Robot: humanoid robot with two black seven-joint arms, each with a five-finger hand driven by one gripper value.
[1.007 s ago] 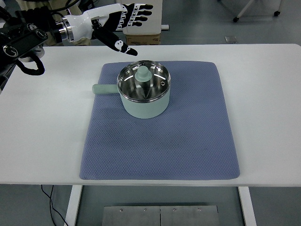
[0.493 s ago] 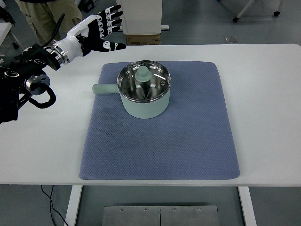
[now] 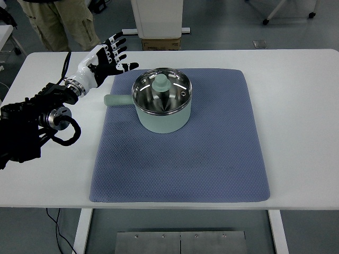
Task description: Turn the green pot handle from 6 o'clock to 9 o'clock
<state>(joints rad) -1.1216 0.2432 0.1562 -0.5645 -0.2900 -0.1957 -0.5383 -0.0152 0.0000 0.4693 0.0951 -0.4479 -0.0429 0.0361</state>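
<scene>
So the green pot (image 3: 162, 108) sits on the mat (image 3: 180, 153), handle (image 3: 117, 100) at 9 o'clock; left hand (image 3: 103, 61) hovers nearby, fingers apart, holding nothing.

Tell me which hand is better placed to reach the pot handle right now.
Left. The left hand hovers open just above and left of the pot handle, which points toward the picture's left. The right arm isn't in view.
</scene>
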